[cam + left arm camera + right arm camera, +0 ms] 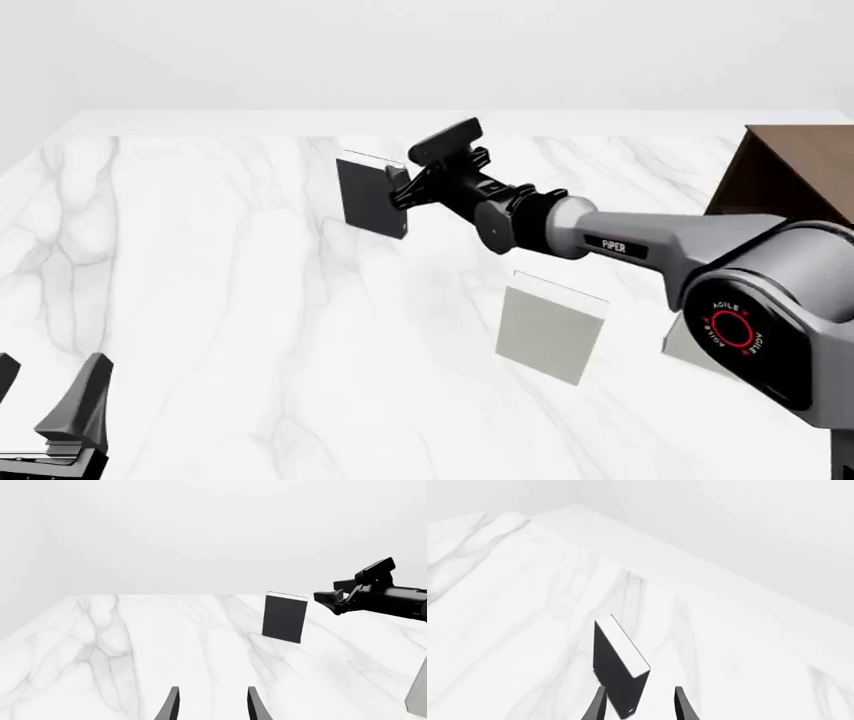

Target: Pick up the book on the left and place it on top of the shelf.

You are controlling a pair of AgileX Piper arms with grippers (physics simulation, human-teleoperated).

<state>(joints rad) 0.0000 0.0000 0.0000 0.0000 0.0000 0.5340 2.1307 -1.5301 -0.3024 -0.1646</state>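
The black book [370,196] stands upright on the white marble counter [200,300], on the far left part of it, with its white page edge on top. The right gripper [395,186] reaches across to it at the book's right edge; its fingers are spread apart, and in the right wrist view the book's near corner sits between the two fingertips, but I cannot tell if they touch it. The left gripper [211,705] waits low near the front, also spread and holding nothing. A light grey book [550,327] stands nearer on the counter. The brown shelf [787,170] is at the far right.
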